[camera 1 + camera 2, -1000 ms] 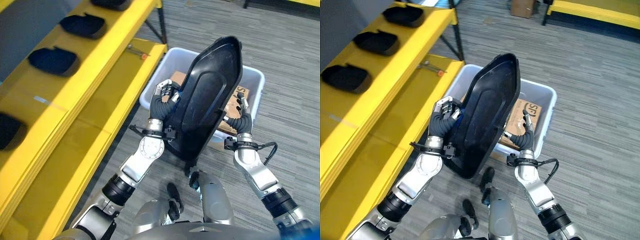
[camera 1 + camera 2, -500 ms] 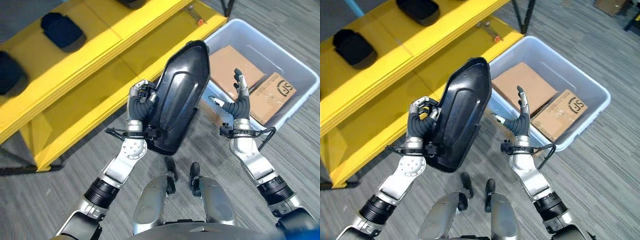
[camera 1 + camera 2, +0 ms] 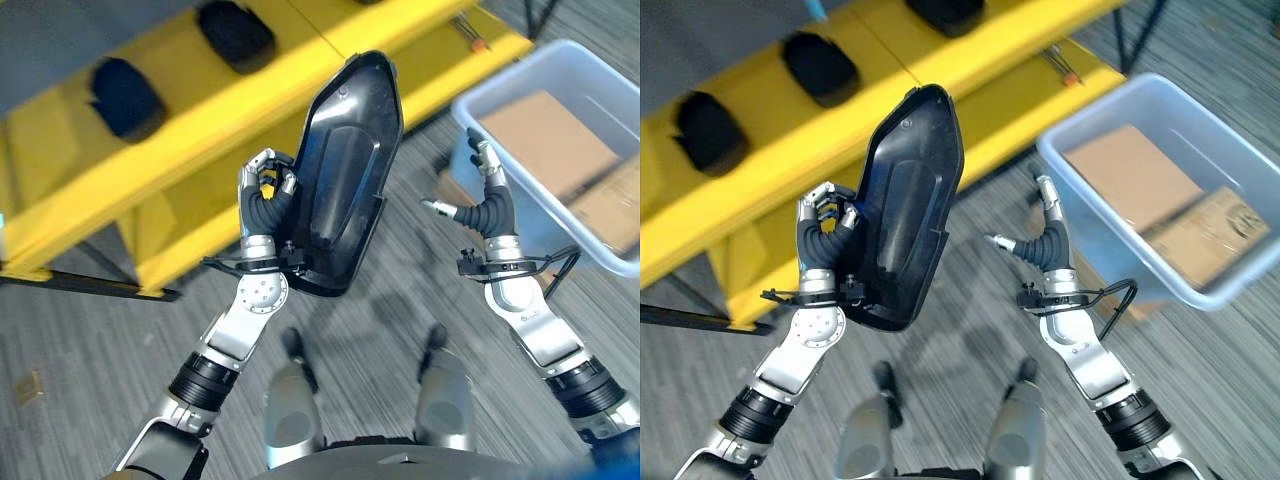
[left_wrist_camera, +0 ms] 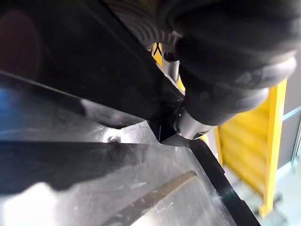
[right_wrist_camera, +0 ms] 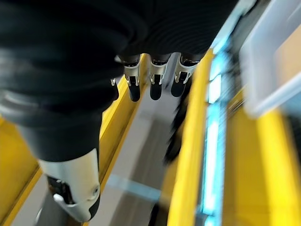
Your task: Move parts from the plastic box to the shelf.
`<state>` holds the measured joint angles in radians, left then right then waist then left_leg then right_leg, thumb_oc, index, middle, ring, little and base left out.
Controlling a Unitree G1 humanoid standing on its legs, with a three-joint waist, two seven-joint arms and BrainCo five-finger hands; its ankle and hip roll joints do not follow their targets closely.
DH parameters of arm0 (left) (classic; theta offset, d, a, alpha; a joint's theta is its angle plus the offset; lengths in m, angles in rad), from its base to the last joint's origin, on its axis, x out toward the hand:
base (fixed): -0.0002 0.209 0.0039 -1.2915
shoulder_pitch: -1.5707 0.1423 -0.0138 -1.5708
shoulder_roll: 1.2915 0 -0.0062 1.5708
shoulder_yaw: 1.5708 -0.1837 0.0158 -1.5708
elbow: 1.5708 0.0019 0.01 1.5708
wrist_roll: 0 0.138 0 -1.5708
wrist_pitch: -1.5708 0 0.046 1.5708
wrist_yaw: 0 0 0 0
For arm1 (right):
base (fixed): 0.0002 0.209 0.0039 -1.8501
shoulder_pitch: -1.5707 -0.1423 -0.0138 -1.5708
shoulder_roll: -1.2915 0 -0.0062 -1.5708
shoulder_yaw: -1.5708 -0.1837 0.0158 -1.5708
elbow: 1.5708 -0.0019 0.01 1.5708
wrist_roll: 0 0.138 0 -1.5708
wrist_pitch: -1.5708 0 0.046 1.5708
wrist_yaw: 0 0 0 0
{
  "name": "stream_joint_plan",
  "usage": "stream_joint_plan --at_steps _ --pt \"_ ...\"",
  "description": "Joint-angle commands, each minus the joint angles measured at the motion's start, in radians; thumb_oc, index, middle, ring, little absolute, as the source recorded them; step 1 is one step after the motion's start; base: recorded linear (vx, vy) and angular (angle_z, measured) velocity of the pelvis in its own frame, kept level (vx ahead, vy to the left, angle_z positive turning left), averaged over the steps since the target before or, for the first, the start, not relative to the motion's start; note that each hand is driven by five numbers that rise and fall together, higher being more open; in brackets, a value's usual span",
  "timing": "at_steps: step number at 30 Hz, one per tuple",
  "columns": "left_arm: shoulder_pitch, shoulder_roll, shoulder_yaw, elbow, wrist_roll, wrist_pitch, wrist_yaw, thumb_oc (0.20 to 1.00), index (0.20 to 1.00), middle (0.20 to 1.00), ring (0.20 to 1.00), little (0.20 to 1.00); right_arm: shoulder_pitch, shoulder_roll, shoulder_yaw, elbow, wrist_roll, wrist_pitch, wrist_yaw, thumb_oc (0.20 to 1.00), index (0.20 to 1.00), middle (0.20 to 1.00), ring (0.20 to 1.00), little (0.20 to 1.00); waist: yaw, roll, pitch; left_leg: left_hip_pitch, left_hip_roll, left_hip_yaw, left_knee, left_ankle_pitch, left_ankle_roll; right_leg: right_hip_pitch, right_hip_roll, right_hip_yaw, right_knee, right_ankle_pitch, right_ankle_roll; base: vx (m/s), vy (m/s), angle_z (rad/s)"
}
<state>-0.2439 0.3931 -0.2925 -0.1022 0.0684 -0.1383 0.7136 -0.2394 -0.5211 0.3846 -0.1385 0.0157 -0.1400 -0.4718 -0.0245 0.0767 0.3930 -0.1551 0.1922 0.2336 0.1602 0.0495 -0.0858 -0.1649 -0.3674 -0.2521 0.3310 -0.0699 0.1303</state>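
A large black moulded plastic part (image 3: 340,180) stands almost upright in front of me, its long side pointing up. My left hand (image 3: 262,205) is shut on its left edge, fingers curled round the rim, and the part's glossy surface (image 4: 117,179) shows close up in the left wrist view. My right hand (image 3: 487,205) is open to the right of the part, apart from it, fingers straight. The pale blue plastic box (image 3: 520,180) sits on the floor at the right. The yellow shelf (image 3: 180,130) runs across the upper left.
Several black parts (image 3: 235,32) lie on the shelf's upper level. Brown cardboard boxes (image 3: 1130,175) lie inside the plastic box. A small tool (image 3: 1065,65) rests on the lower yellow shelf board near the box. Grey carpet covers the floor.
The camera has swung left, toward the shelf. My left hand has kept the black part almost still in front of me. My right hand has let go and stays apart.
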Motion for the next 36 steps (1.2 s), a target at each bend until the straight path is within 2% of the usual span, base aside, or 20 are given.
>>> stream_joint_plan --at_steps 1,4,6,11,12,13,14,15,16,17,18,20,22,23,24,25,26,27,30,36 --pt "0.028 0.033 0.071 -0.113 0.025 -0.044 0.038 0.200 0.200 0.200 0.200 0.200 -0.038 0.029 0.018 -0.020 -0.008 -0.038 0.011 1.000 1.000 1.000 1.000 1.000 0.012 -0.037 -0.068 0.087 -0.004 0.006 -0.060 -0.005 0.003 0.078 0.150 -0.094 0.004 -0.070 -0.056 0.08 0.249 0.91" --pt "0.055 0.041 0.114 -0.150 0.050 -0.027 0.015 0.200 0.200 0.200 0.200 0.200 -0.037 0.058 0.019 -0.050 -0.013 -0.019 0.047 1.000 1.000 1.000 1.000 1.000 0.053 -0.053 -0.075 0.092 -0.047 0.008 -0.018 -0.053 0.028 0.120 0.111 -0.117 -0.063 -0.013 -0.015 0.12 0.369 0.68" --pt "0.062 0.047 0.132 -0.166 0.057 -0.025 -0.010 0.200 0.200 0.200 0.200 0.200 -0.050 0.075 0.020 -0.054 -0.002 0.007 0.047 1.000 1.000 1.000 1.000 1.000 0.081 -0.068 -0.075 0.083 -0.068 0.012 0.026 -0.086 0.045 0.144 0.082 -0.123 -0.094 0.023 -0.002 0.07 0.269 0.33" --pt "0.071 0.053 0.145 -0.177 0.072 -0.022 -0.047 0.200 0.200 0.200 0.200 0.200 -0.047 0.103 0.017 -0.042 -0.005 0.010 0.044 1.000 1.000 1.000 1.000 1.000 0.122 -0.088 -0.082 0.070 -0.107 0.018 0.076 -0.131 0.079 0.200 0.012 -0.137 -0.158 0.112 0.025 0.05 0.188 0.13" --pt "0.067 0.054 0.144 -0.173 0.068 -0.018 -0.060 0.200 0.200 0.200 0.200 0.200 -0.045 0.109 0.015 -0.041 -0.006 0.009 0.044 1.000 1.000 1.000 1.000 1.000 0.128 -0.091 -0.084 0.069 -0.116 0.020 0.081 -0.139 0.087 0.205 -0.005 -0.144 -0.158 0.137 0.028 0.13 0.254 0.15" --pt "0.068 0.052 0.144 -0.161 0.078 -0.014 -0.073 0.200 0.200 0.200 0.200 0.200 -0.040 0.119 0.012 -0.033 -0.004 -0.001 0.062 1.000 1.000 1.000 1.000 1.000 0.147 -0.094 -0.093 0.083 -0.124 0.026 0.083 -0.171 0.094 0.218 -0.035 -0.170 -0.129 0.176 0.048 0.19 0.388 0.11" --pt "0.066 0.051 0.142 -0.154 0.085 -0.004 -0.069 0.200 0.200 0.200 0.200 0.200 -0.034 0.125 0.013 -0.032 -0.007 -0.009 0.091 1.000 1.000 1.000 1.000 1.000 0.138 -0.095 -0.091 0.104 -0.145 0.023 0.062 -0.185 0.119 0.171 -0.032 -0.138 -0.049 0.210 0.055 0.14 0.372 0.02" --pt "0.061 0.051 0.142 -0.149 0.082 0.000 -0.072 0.200 0.200 0.200 0.200 0.200 -0.032 0.119 0.014 -0.036 -0.008 -0.011 0.090 1.000 1.000 1.000 1.000 1.000 0.128 -0.093 -0.089 0.102 -0.150 0.031 0.047 -0.164 0.131 0.154 0.007 -0.129 -0.039 0.168 0.030 0.06 0.238 -0.21" --pt "0.058 0.051 0.142 -0.146 0.081 0.003 -0.074 0.200 0.200 0.200 0.200 0.200 -0.030 0.114 0.015 -0.038 -0.007 -0.013 0.091 1.000 1.000 1.000 1.000 1.000 0.122 -0.091 -0.091 0.107 -0.153 0.026 0.037 -0.161 0.132 0.145 0.037 -0.115 -0.028 0.133 0.021 0.06 0.119 -0.23" --pt "0.053 0.050 0.140 -0.137 0.076 0.012 -0.073 0.200 0.200 0.200 0.200 0.200 -0.026 0.100 0.012 -0.052 0.008 -0.008 0.110 1.000 1.000 1.000 1.000 1.000 0.105 -0.094 -0.095 0.120 -0.170 0.009 0.013 -0.158 0.137 0.125 0.115 -0.090 -0.020 0.082 0.010 0.12 0.088 0.01" --pt "0.051 0.050 0.138 -0.134 0.072 0.016 -0.070 0.200 0.200 0.200 0.200 0.200 -0.025 0.094 0.010 -0.059 0.014 -0.001 0.123 1.000 1.000 1.000 1.000 1.000 0.099 -0.095 -0.096 0.126 -0.178 0.004 0.002 -0.156 0.139 0.113 0.142 -0.084 -0.014 0.068 0.008 0.13 0.096 0.22" --pt "0.058 0.057 0.144 -0.133 0.059 0.007 -0.058 0.200 0.200 0.200 0.200 0.200 -0.037 0.077 0.001 -0.056 0.008 -0.020 0.157 1.000 1.000 1.000 1.000 1.000 0.078 -0.104 -0.093 0.156 -0.216 -0.009 -0.054 -0.145 0.137 0.054 0.235 -0.091 -0.054 0.042 0.000 0.11 0.053 0.33" --pt "0.067 0.056 0.146 -0.136 0.058 -0.001 -0.055 0.200 0.200 0.200 0.200 0.200 -0.036 0.068 -0.005 -0.057 -0.001 -0.034 0.163 1.000 1.000 1.000 1.000 1.000 0.064 -0.111 -0.092 0.162 -0.237 -0.034 -0.074 -0.135 0.138 0.026 0.266 -0.064 -0.110 0.073 0.001 0.13 -0.028 0.16" --pt "0.072 0.054 0.143 -0.140 0.060 -0.004 -0.054 0.200 0.200 0.200 0.200 0.200 -0.029 0.062 -0.010 -0.061 -0.009 -0.043 0.166 1.000 1.000 1.000 1.000 1.000 0.048 -0.115 -0.092 0.171 -0.254 -0.064 -0.087 -0.133 0.140 0.004 0.287 -0.021 -0.147 0.105 0.009 0.28 -0.128 0.15" --pt "0.076 0.042 0.129 -0.141 0.068 -0.016 -0.061 0.200 0.200 0.200 0.200 0.200 -0.006 0.056 -0.021 -0.073 -0.009 -0.048 0.163 1.000 1.000 1.000 1.000 1.000 0.014 -0.115 -0.093 0.190 -0.276 -0.134 -0.100 -0.142 0.150 -0.049 0.314 0.095 -0.191 0.165 0.026 0.32 -0.189 0.34" --pt "0.074 0.036 0.115 -0.134 0.071 -0.022 -0.063 0.200 0.200 0.200 0.200 0.200 0.010 0.052 -0.026 -0.079 -0.021 -0.056 0.148 1.000 1.000 1.000 1.000 1.000 -0.005 -0.118 -0.096 0.191 -0.288 -0.177 -0.098 -0.144 0.158 -0.081 0.327 0.171 -0.205 0.200 0.032 0.32 -0.223 0.58" --pt "0.069 0.028 0.107 -0.131 0.074 -0.020 -0.062 0.200 0.200 0.200 0.200 0.200 0.027 0.052 -0.033 -0.088 -0.027 -0.058 0.142 1.000 1.000 1.000 1.000 1.000 -0.020 -0.117 -0.101 0.189 -0.294 -0.211 -0.093 -0.149 0.162 -0.094 0.340 0.223 -0.205 0.208 0.030 0.24 -0.202 1.22" --pt "0.065 0.021 0.102 -0.130 0.080 -0.012 -0.058 0.200 0.200 0.200 0.200 0.200 0.038 0.054 -0.040 -0.098 -0.024 -0.057 0.145 1.000 1.000 1.000 1.000 1.000 -0.028 -0.117 -0.106 0.187 -0.297 -0.229 -0.084 -0.156 0.163 -0.096 0.344 0.239 -0.200 0.205 0.026 0.20 -0.166 1.76" --pt "0.042 0.008 0.096 -0.122 0.083 0.006 -0.042 0.200 0.200 0.200 0.200 0.200 0.036 0.060 -0.050 -0.103 -0.046 -0.065 0.168 1.000 1.000 1.000 1.000 1.000 -0.035 -0.120 -0.113 0.177 -0.299 -0.232 -0.053 -0.170 0.154 -0.086 0.348 0.223 -0.183 0.180 0.009 0.14 -0.154 1.37" --pt "0.031 0.019 0.128 -0.137 0.077 0.025 -0.044 0.200 0.200 0.200 0.200 0.200 0.019 0.007 -0.082 -0.137 -0.076 -0.104 0.275 1.000 1.000 1.000 1.000 1.000 -0.041 -0.104 -0.113 0.184 -0.283 -0.161 0.044 -0.217 0.129 -0.074 0.347 0.139 -0.117 0.086 -0.037 0.06 -0.150 0.19"
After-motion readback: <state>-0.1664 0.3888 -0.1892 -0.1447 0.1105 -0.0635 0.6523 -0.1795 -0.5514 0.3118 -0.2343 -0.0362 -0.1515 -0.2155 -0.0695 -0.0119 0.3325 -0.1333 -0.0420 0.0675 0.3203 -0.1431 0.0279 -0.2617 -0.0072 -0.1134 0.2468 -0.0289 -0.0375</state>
